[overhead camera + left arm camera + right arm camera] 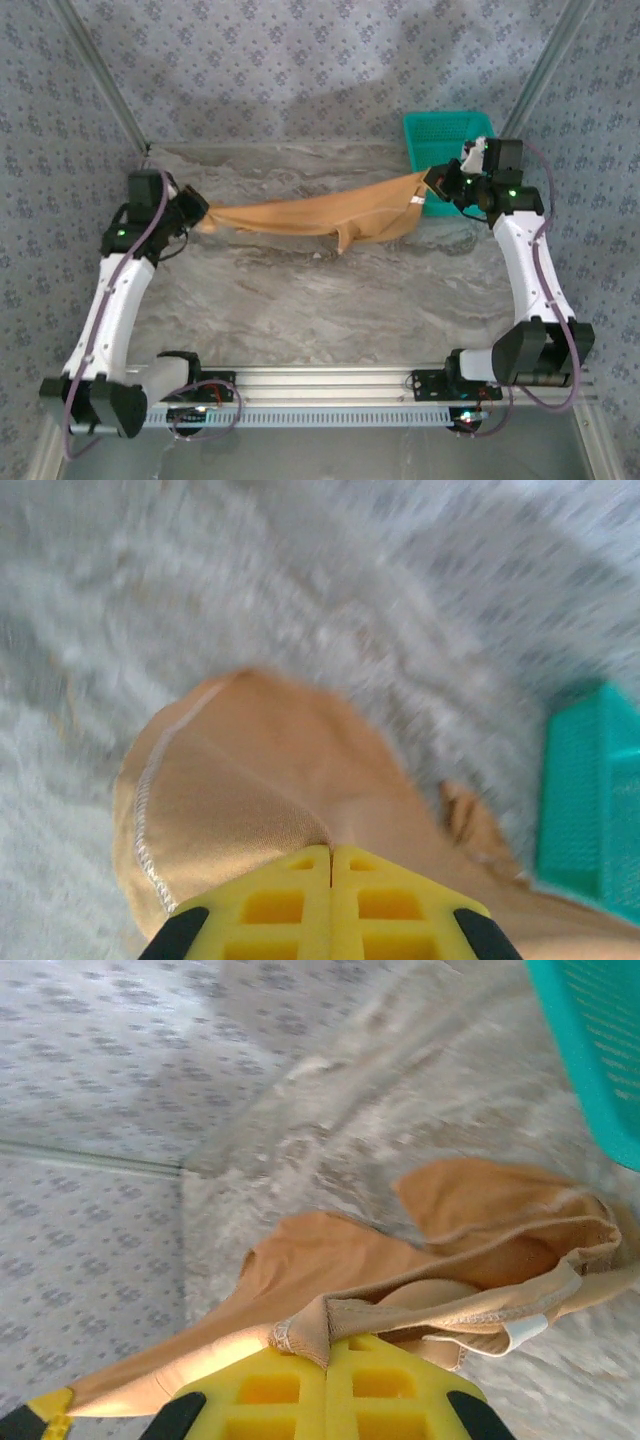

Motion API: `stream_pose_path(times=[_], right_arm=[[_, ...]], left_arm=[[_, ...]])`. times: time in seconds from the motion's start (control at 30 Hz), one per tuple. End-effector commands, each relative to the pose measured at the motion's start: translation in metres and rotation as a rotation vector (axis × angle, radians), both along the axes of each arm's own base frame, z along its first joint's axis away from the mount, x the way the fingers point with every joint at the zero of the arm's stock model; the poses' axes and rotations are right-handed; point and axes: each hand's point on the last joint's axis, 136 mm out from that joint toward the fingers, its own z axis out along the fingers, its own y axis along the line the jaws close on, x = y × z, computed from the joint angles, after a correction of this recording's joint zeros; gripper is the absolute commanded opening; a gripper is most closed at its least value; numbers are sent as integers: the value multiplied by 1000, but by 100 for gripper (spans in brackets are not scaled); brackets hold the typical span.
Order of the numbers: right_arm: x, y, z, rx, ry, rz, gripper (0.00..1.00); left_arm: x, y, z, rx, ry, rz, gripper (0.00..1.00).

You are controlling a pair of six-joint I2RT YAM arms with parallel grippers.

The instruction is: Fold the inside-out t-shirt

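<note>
The inside-out t-shirt (320, 216), tan and thin, hangs stretched in the air between my two grippers above the far half of the table. My left gripper (200, 213) is shut on its left end, and the yellow fingers (290, 900) pinch a fold of cloth beside a stitched hem (145, 825). At the right end my right gripper (437, 180) is shut on the shirt (340, 1270) near the collar band, where a small white label (527, 1331) hangs. A loose part sags from the middle of the shirt (345, 240).
A teal basket (448, 135) stands at the table's far right, just behind my right gripper, and shows in the wrist views too (590, 800) (600, 1040). Patterned grey walls close in the marbled table (320, 300) on three sides.
</note>
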Motion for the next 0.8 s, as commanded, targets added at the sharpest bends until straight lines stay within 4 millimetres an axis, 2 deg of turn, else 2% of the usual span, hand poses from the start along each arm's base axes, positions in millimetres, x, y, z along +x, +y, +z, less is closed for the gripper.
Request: stream_pose_path(times=[0.0,0.13,0.27,0.37,0.47,0.57,0.63,0.7,0.77], right_arm=[[-19,19,73,24,-222,101,0],[-47,35,118,46,-364,184,0],[-80,36,163,36,-490,192,0],[-99,32,189,21,-570,164,0],[-111,28,205,15,-625,136,0],[-107,25,207,7,-632,112,0],[-93,22,198,-1,-606,95,0],[-68,21,178,-7,-554,79,0],[-37,20,148,-6,-472,67,0]], left_arm=[[-25,18,65,48,-145,64,0],[-50,25,120,69,-279,83,0],[-74,28,171,99,-390,80,0],[-87,30,200,106,-456,85,0],[-92,31,218,104,-512,90,0],[-86,34,222,130,-517,104,0],[-72,35,215,154,-489,104,0],[-50,32,199,176,-439,88,0],[-21,30,171,198,-365,72,0]])
